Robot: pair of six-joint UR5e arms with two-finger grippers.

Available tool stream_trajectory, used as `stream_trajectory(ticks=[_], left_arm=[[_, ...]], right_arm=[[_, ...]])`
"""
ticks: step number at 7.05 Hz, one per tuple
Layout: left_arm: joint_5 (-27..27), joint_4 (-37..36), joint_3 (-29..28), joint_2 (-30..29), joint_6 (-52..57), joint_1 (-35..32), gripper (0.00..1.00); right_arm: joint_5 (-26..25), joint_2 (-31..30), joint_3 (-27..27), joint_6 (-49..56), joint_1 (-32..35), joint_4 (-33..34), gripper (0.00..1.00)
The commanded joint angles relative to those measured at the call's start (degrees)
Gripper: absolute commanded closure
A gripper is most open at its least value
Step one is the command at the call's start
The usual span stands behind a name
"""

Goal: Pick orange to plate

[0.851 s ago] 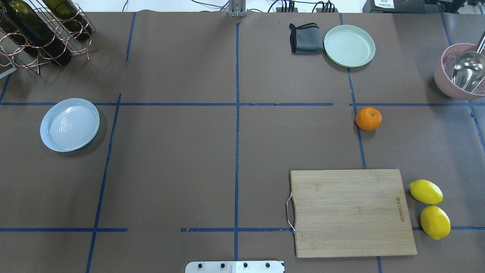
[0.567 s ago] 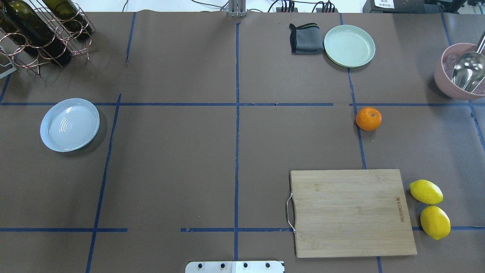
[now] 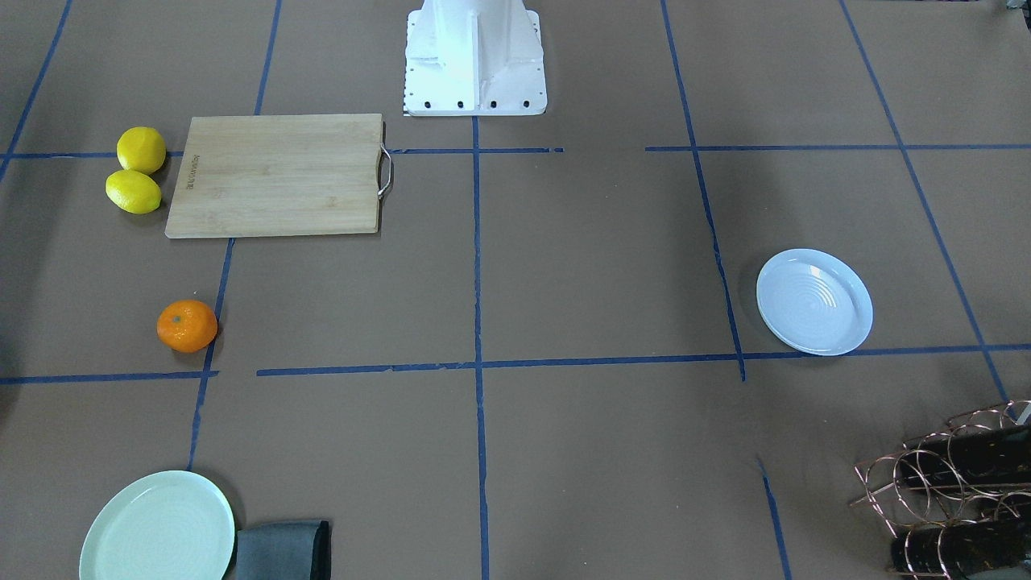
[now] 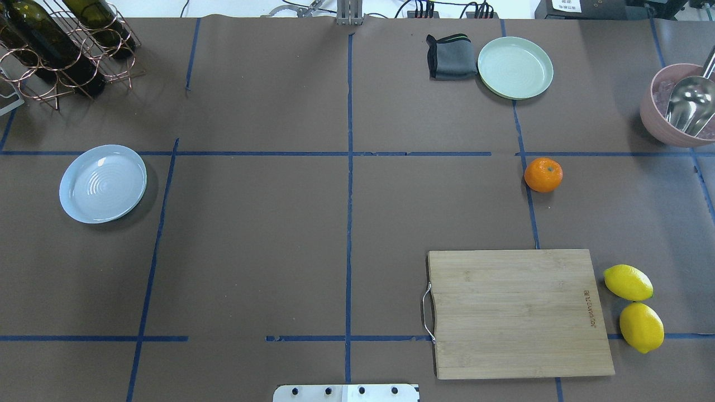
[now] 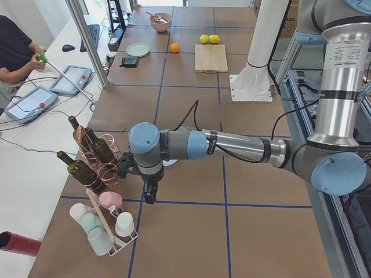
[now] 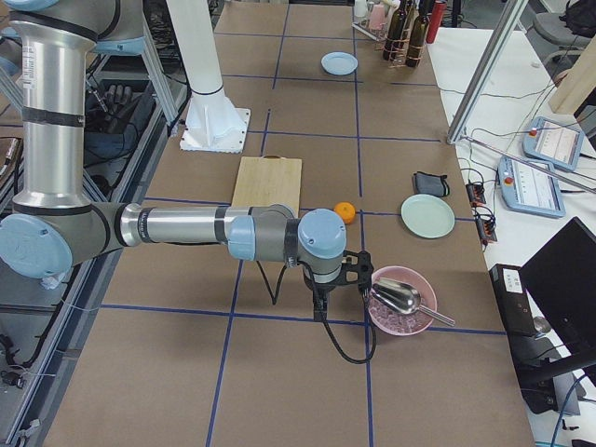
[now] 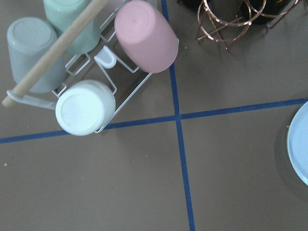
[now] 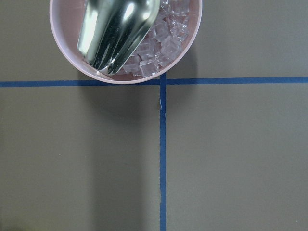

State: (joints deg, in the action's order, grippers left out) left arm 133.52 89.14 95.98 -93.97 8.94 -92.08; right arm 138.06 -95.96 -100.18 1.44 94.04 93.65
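Note:
The orange [image 4: 543, 175] lies on the brown table on the right side, beyond the cutting board; it also shows in the front view [image 3: 187, 325]. The bluish-white ridged plate [image 4: 103, 183] sits far to the left with nothing on it; its rim [image 7: 301, 149] shows in the left wrist view. Only the side views show my grippers. The left gripper [image 5: 149, 196] points down next to the bottle rack, near the plate. Beside the pink bowl, the right gripper [image 6: 319, 307] points down a short way from the orange [image 6: 345, 212]. I cannot tell whether either is open or shut.
A wooden cutting board [image 4: 516, 312] and two lemons [image 4: 628, 282] lie near right. A mint plate [image 4: 515, 67] and grey cloth [image 4: 451, 56] sit far right. The pink bowl [image 8: 192, 29] holds ice and a scoop. A wine rack [image 4: 61, 44] and cup rack [image 7: 86, 62] stand left.
The tip of a grey grabber tool has come into view just past the table's far edge. The orange, the plate and everything else on the table lie where they were.

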Motion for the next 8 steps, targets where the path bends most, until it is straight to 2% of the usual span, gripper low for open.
stream_trajectory(ticks=[1, 2, 3, 4, 5, 6, 7, 8], left_arm=[[4.9, 5.2, -0.4, -0.6, -0.2, 3.7, 0.00], [5.3, 8.3, -1.4, -0.9, -0.1, 4.8, 0.00], [5.5, 10.8, -5.1, -1.0, -0.1, 5.7, 0.00], [5.3, 12.7, -5.6, -0.7, -0.4, 9.3, 0.00], [5.3, 14.2, -5.7, -0.5, -5.9, 10.3, 0.00], [4.7, 17.4, -5.1, 0.0, -15.8, 11.9, 0.00], [4.2, 22.3, -5.1, 1.8, -21.8, 14.0, 0.00], [1.8, 28.5, -5.1, 3.2, -32.7, 17.7, 0.00]], right_arm=[[0.7, 3.3, 0.1, -0.5, -0.6, 0.2, 0.00], [0.7, 5.1, 0.5, -0.6, -0.6, 0.0, 0.00], [1.2, 5.4, 0.9, -0.6, -1.0, 0.0, 0.00], [2.6, 5.6, 0.9, -0.6, -1.8, 0.0, 0.00], [3.5, 5.6, 0.9, -0.6, -2.4, -0.7, 0.00], [3.6, 5.7, 0.7, -1.2, -2.5, -1.2, 0.00], [3.6, 5.8, 0.4, -1.9, -2.7, -1.2, 0.00], [3.6, 6.3, 0.4, -2.0, -3.0, -1.2, 0.00]])
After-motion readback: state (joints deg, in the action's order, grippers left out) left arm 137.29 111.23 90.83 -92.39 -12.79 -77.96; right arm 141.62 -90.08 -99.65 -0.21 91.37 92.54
